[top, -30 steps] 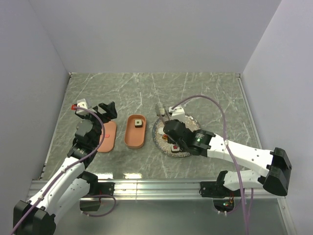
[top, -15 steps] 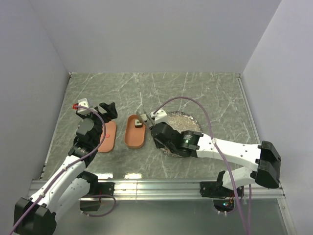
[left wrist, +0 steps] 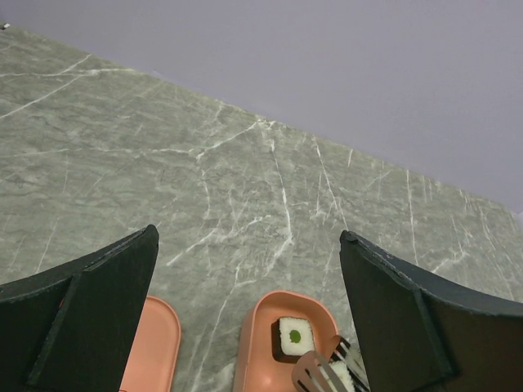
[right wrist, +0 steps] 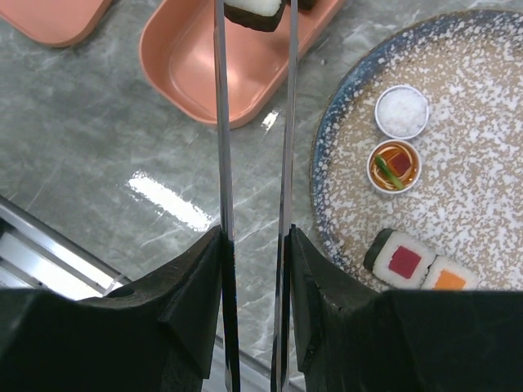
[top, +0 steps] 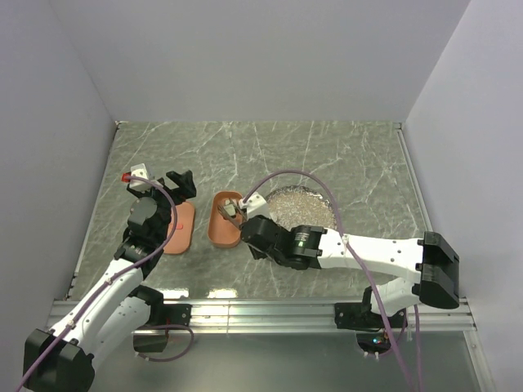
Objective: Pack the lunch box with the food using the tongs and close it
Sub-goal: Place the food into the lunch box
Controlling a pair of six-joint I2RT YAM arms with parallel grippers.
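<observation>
Right pincer [right wrist: 255, 269] clenched on tongs [right wrist: 221, 147]; tongs pinch white-topped food piece [right wrist: 255, 10] over lunch box [right wrist: 192, 77], left of plate [right wrist: 490, 163]. Green-centred piece [left wrist: 292, 336] inside box, far end. Left pincer [left wrist: 248, 245] released, above lid [left wrist: 154, 347].

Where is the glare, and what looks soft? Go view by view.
Right wrist: a white glare streak on the table beside the lunch box; the tongs are sharp. Top external: a pale reflection along the table's near edge. Left wrist: even light, no glare; the fingers of the left claw are dark and featureless.
</observation>
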